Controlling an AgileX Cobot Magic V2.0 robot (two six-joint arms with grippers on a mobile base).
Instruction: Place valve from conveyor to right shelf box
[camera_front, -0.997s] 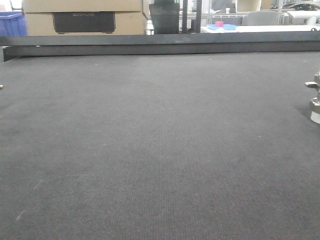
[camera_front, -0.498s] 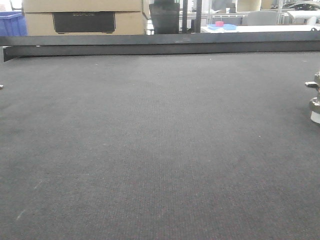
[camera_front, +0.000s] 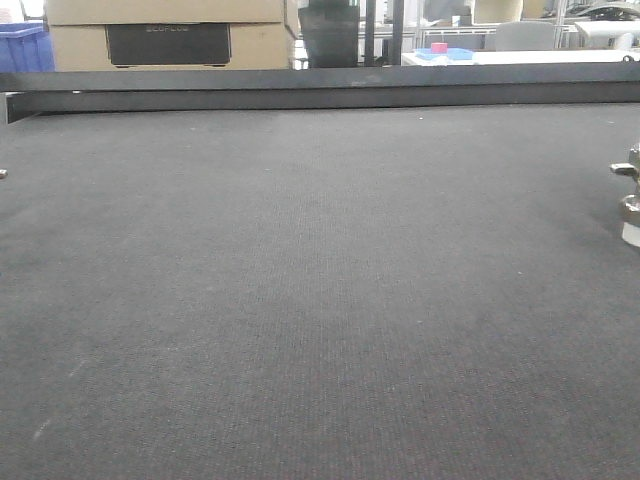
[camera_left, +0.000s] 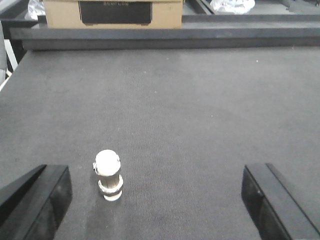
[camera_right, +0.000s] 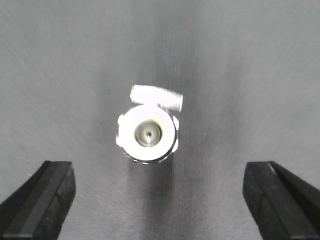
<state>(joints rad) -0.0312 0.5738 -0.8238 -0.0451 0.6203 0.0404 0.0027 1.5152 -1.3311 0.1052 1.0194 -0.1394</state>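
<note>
A shiny silver valve (camera_front: 630, 200) stands upright on the dark grey conveyor (camera_front: 300, 300) at the right edge of the front view, cut off by the frame. In the right wrist view I look straight down on a valve (camera_right: 148, 131), its side stub pointing away; my right gripper (camera_right: 157, 202) is open, its fingers (camera_right: 40, 200) wide apart and nearer the camera than the valve. The left wrist view shows a valve (camera_left: 109, 175) standing ahead of my open left gripper (camera_left: 157, 202), close to the left finger (camera_left: 37, 200). I cannot tell if these are one valve. The right shelf box is out of view.
A black rail (camera_front: 320, 88) edges the belt's far side. Behind it sit a cardboard box (camera_front: 170, 35) and a blue bin (camera_front: 22, 48). A tiny silver bit (camera_front: 2, 174) shows at the belt's left edge.
</note>
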